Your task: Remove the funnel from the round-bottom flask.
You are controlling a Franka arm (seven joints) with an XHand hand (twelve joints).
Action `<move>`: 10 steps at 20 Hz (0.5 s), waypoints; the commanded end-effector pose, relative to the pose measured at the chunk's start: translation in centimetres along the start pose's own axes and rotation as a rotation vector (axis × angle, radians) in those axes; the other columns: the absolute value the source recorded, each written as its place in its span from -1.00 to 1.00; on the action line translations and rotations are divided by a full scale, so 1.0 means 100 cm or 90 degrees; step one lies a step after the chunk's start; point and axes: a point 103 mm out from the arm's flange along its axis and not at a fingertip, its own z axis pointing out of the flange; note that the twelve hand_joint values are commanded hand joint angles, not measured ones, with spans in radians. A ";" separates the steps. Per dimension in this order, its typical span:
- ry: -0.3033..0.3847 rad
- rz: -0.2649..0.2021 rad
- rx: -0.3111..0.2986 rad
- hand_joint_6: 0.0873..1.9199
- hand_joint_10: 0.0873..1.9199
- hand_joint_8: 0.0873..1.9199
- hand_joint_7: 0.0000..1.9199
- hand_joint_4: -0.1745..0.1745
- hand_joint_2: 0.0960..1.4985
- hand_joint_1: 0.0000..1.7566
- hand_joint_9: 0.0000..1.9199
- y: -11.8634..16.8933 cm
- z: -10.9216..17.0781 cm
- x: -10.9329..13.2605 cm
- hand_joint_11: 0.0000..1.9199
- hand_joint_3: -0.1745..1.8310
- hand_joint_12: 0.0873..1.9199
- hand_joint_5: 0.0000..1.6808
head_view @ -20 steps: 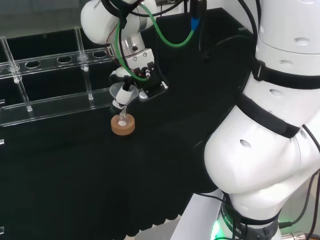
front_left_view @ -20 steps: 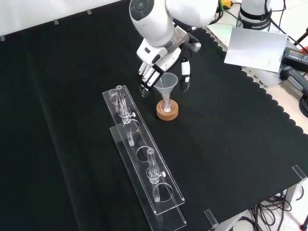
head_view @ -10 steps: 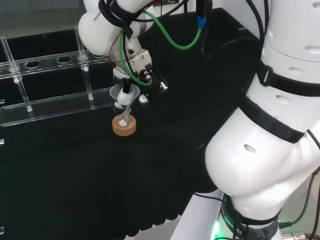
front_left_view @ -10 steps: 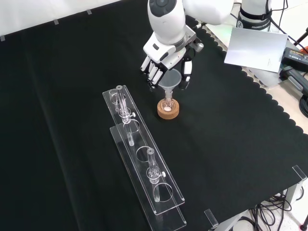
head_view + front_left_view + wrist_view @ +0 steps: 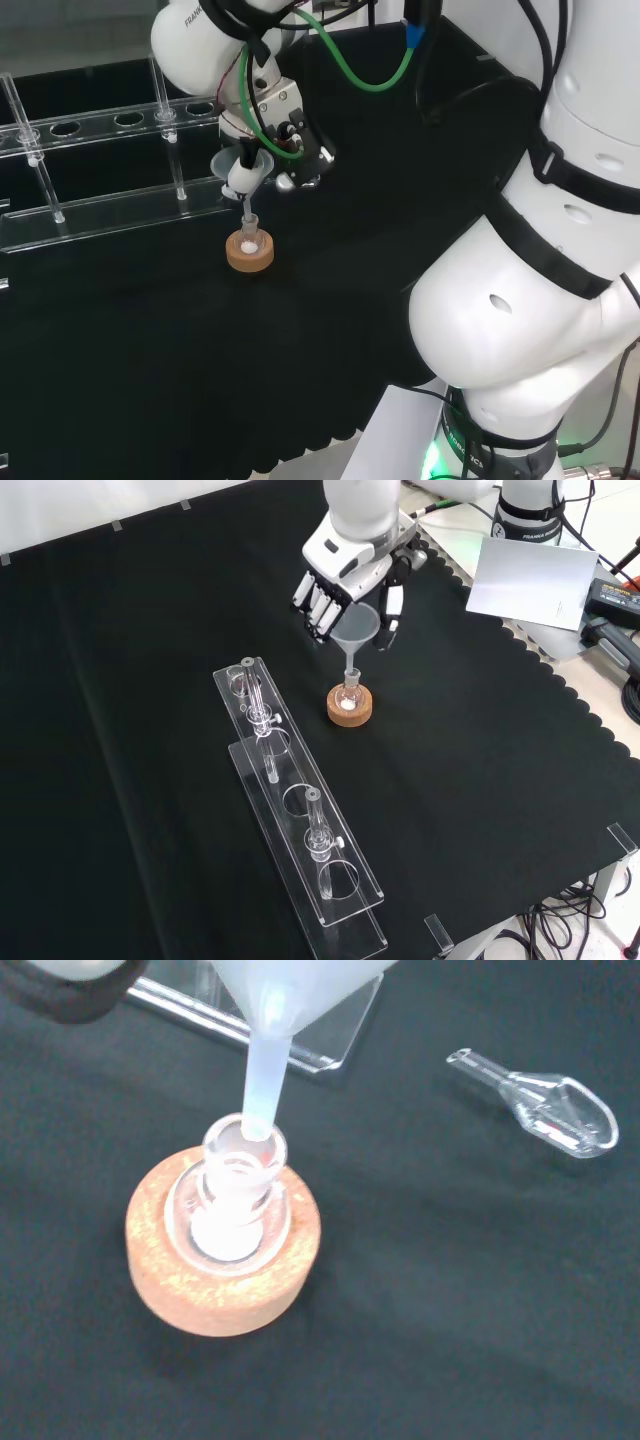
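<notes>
The funnel (image 5: 357, 630) was held pinched in the robot hand (image 5: 345, 585), its stem tip just at the mouth of the round-bottom flask (image 5: 236, 1203) (on its cork stand (image 5: 348, 708)); full clearance and set-down remained.

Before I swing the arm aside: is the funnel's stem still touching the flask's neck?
Cannot tell. In the wrist view the funnel stem's tip sits at the flask mouth, with neither contact nor gap plain.

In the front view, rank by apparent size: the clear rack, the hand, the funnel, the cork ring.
1. Rack, by far the largest.
2. Hand.
3. Funnel and cork ring look about alike; the funnel is raised toward the camera, so I won't rank them.
</notes>
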 end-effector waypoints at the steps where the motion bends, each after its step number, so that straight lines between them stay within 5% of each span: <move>1: -0.009 -0.004 -0.014 -0.39 -0.67 -0.37 -0.08 0.28 0.05 -0.15 0.37 -0.018 -0.042 -0.002 -0.34 -0.36 0.26 0.08; 10: -0.013 0.015 -0.056 -0.37 -0.68 -0.37 -0.12 0.27 0.05 -0.15 0.36 -0.029 -0.110 -0.011 -0.36 -0.36 0.26 0.06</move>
